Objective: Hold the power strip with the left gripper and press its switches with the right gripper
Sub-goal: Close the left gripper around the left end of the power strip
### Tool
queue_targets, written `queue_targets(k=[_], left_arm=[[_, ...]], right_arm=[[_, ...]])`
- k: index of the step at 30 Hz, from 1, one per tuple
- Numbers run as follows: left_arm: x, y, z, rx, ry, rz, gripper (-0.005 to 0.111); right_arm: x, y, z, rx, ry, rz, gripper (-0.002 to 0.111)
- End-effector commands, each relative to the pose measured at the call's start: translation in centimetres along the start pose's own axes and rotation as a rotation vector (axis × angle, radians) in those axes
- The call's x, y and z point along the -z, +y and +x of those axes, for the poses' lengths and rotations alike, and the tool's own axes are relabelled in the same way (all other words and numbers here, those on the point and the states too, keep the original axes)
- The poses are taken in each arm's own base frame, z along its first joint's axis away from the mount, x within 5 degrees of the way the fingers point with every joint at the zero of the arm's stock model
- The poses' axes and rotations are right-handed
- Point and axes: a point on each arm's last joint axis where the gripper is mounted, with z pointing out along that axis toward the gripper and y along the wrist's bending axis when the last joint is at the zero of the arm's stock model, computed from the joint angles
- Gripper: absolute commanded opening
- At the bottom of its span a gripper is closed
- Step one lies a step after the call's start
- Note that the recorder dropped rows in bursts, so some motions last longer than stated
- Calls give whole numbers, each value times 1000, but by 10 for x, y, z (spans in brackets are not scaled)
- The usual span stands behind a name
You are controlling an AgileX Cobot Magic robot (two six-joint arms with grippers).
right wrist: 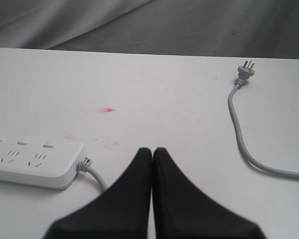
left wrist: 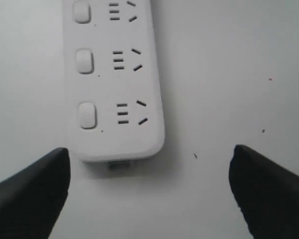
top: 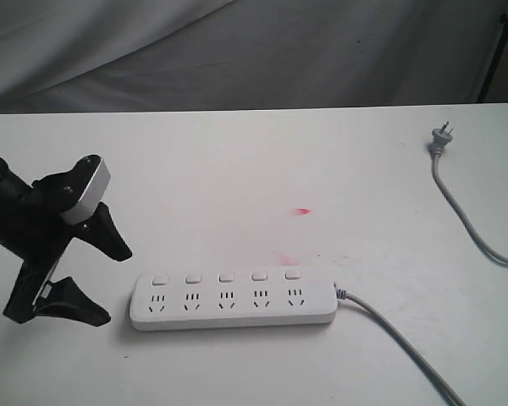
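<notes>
Left gripper (top: 113, 285): black, with a silver-grey block on its wrist, at the near left of the desk (top: 237, 169), just beside the left end of the power strip (top: 233, 300).
Left fingers (left wrist: 35, 189): spread wide and released, holding nothing; the strip's rounded end sits just ahead of the gap between them and touches neither.
Power strip: long white bar lying flat near the front of the desk, running left to right, sockets facing up.
Switches (top: 226, 277): five small white buttons in a row along the strip's far edge, one behind each socket; I cannot tell whether any is pressed in.
Cable (top: 398, 338): grey, leaves the strip's right end and runs off toward the near right.
Right gripper (right wrist: 152, 151): well above the desk, pointing toward the far edge, held back from the strip and apart from the switches.
Right fingers (right wrist: 129, 199): clenched tip against tip, nothing between them.
Plug (top: 438, 139): grey, at the far right of the desk, well apart from the strip; its cord curves toward the right edge.
Red mark (top: 303, 211): small smear on the desk behind the strip.
Cloth (top: 237, 51): grey and wrinkled, behind the desk.
</notes>
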Motion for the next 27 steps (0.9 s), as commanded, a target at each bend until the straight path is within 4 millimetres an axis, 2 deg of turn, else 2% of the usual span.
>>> queue_targets(k=[1,13,20,27], left_arm=[[-4,9,1,73,-2,-84,81],[-25,16,14,103,-6,-30,81],[-36,26,19,118,-37,-73,81],[-40,23,19,55,-59,-18,81]], right_arm=[[0,-1,1,0,-4,9,0],[0,-1,1,0,-4,9,0],[0,-1,1,0,-4,9,0],[0,-1,1,0,-4,9,0]])
